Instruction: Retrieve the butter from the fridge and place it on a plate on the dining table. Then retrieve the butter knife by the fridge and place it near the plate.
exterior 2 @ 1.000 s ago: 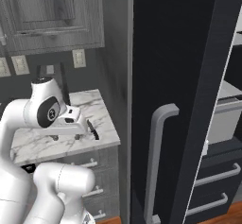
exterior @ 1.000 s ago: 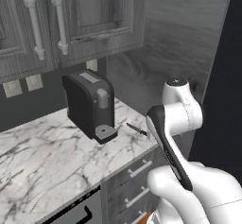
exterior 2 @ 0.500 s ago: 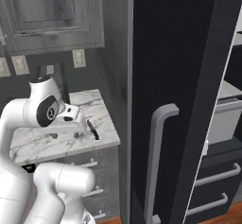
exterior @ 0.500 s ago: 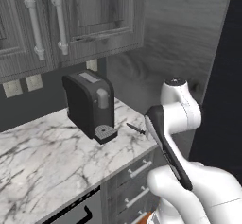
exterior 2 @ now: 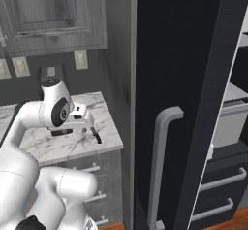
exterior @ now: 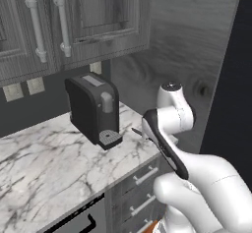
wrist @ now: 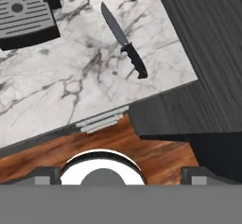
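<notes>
1. While the gripper (wrist: 121, 183) hangs above the marble counter (wrist: 71, 86) with its fingers spread wide and empty, the butter knife (wrist: 124, 41) lies flat near the counter's end, apart from the coffee machine (exterior: 93, 108) and beside the dark fridge (exterior 2: 179, 78).
2. Coming down off-centre could push the slim knife along the smooth marble, perhaps over the counter's edge onto the wooden floor (wrist: 118, 147).
3. Closing across the thin blade instead of the black handle risks a weak pinch that slips.
4. Reaching low could knock the hand against the coffee machine's drip tray (wrist: 26, 12).
</notes>
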Robot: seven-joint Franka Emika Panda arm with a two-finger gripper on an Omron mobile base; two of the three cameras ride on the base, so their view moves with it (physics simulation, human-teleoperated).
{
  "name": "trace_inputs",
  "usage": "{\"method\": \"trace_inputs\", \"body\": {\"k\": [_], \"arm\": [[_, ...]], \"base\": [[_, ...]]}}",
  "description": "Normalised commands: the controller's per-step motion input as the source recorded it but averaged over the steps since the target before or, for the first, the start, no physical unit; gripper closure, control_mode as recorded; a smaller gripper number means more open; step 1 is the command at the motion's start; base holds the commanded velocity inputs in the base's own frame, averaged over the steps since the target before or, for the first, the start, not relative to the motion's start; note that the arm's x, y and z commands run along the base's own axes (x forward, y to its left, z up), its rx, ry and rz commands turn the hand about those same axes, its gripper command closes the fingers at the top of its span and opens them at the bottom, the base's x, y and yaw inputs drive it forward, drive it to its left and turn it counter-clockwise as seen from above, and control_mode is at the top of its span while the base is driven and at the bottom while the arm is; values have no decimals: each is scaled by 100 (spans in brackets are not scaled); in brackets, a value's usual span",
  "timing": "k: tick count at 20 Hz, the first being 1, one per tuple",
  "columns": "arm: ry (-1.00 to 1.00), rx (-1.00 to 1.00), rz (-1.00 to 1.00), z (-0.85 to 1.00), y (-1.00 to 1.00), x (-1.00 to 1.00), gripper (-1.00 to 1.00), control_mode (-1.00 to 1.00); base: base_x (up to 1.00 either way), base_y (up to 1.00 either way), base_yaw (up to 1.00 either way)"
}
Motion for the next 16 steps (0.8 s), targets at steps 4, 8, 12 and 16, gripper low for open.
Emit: {"method": "trace_inputs", "body": {"k": [4,8,12,16], "arm": [[0,8,3,-39,-3,78,-100,-100],[1,2,4,-41,1,10,-100,-100],[-1,-1,0,-28,-5,28,-100,-100],[-7,0,2,-44,-1,23,-100,-100]], "base": [[0,0,0],[0,0,0],[0,0,0],[0,0,0]]}}
